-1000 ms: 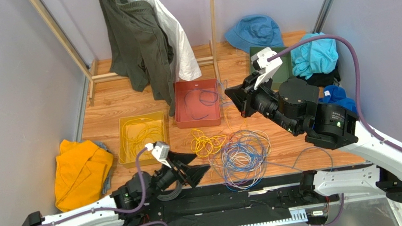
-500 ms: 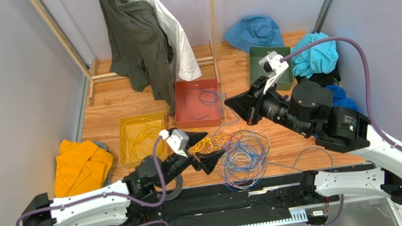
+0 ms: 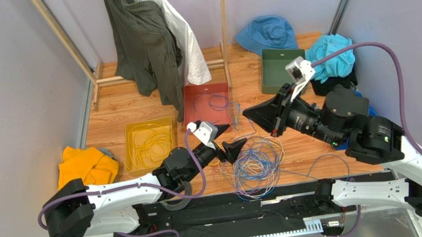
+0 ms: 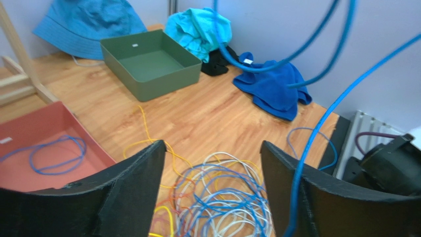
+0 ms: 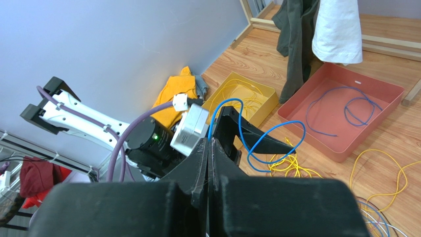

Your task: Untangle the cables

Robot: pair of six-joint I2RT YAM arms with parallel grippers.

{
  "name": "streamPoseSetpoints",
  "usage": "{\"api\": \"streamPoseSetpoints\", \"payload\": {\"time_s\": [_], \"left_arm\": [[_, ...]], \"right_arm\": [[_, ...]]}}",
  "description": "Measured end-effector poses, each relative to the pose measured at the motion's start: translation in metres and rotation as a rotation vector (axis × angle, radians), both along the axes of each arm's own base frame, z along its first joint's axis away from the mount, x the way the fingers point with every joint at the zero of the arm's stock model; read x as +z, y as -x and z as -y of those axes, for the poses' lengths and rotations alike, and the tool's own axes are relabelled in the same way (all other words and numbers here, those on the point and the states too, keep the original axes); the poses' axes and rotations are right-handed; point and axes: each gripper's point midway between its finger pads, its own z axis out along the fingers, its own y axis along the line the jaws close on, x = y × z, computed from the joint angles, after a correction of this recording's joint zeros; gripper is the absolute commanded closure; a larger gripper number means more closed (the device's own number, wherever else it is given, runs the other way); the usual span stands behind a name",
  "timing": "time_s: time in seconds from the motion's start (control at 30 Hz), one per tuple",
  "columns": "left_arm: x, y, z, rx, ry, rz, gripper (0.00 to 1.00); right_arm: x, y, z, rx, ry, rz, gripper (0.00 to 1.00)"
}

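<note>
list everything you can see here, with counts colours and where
cable pile: 1, blue, white and yellow, table centre
blue cable: 1, running up from the pile to the right claw
yellow tray: 1, holds yellow cables
red tray: 1, holds a blue cable
green tray: 1, empty
hat: 1, blue, far edge
teal cloth, blue cloth: right side
orange cloth: left side
dark green garment, white garment: hanging on wooden rack
left claw: open, by the pile
right claw: shut on the blue cable

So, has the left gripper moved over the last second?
Yes. The left gripper has swung right and outward, from the near right corner of the yellow tray to the near side of the red tray, at the edge of the cable pile.
</note>
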Motion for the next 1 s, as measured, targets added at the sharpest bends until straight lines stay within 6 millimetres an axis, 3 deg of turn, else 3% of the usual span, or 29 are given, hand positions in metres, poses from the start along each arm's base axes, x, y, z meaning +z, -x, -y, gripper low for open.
{"api": "streamPoseSetpoints", "payload": {"time_s": [0.1,0.13,0.17,0.2,0.23,0.33,0.4,0.43,0.53,0.6,0.7,0.87,1.0], "left_arm": [[0.001,-0.007,-0.001,0.005,0.01,0.0,0.56],[0.001,-0.007,0.0,0.001,0.011,-0.004,0.62],[0.0,-0.006,0.002,-0.011,0.01,-0.005,0.75],[-0.001,-0.004,0.004,-0.022,0.011,-0.009,0.96],[-0.002,-0.002,0.005,-0.034,0.012,-0.015,1.0],[-0.002,0.004,0.006,-0.064,0.02,-0.037,1.0],[0.0,0.01,0.002,-0.083,0.026,-0.052,1.0],[0.0,0.012,-0.001,-0.088,0.022,-0.064,1.0],[0.01,0.021,-0.017,-0.089,-0.003,-0.123,1.0],[0.025,0.023,-0.024,-0.076,-0.024,-0.153,1.0],[0.064,0.024,-0.035,-0.048,-0.043,-0.183,1.0],[0.123,0.031,-0.074,0.011,-0.012,-0.193,1.0],[0.146,0.033,-0.087,0.035,-0.023,-0.2,1.0]], "right_arm": [[0.002,0.004,0.009,-0.001,-0.018,0.008,1.0],[0.002,0.005,0.011,-0.002,-0.022,0.01,1.0],[0.003,0.006,0.013,-0.003,-0.026,0.012,1.0],[0.003,0.006,0.014,-0.005,-0.029,0.013,1.0],[0.003,0.006,0.015,-0.006,-0.03,0.013,1.0],[-0.004,0.006,0.015,-0.01,-0.019,0.006,1.0],[-0.012,0.004,0.014,-0.017,-0.005,-0.001,0.84],[-0.017,0.004,0.014,-0.019,0.002,-0.006,0.69],[-0.033,0.001,0.015,-0.037,0.028,-0.018,0.56],[-0.046,-0.002,0.017,-0.06,0.048,-0.03,0.54],[-0.072,-0.007,0.026,-0.107,0.086,-0.043,0.53],[-0.096,-0.009,0.039,-0.153,0.104,-0.05,0.56],[-0.104,-0.009,0.041,-0.156,0.091,-0.045,0.59]]}}
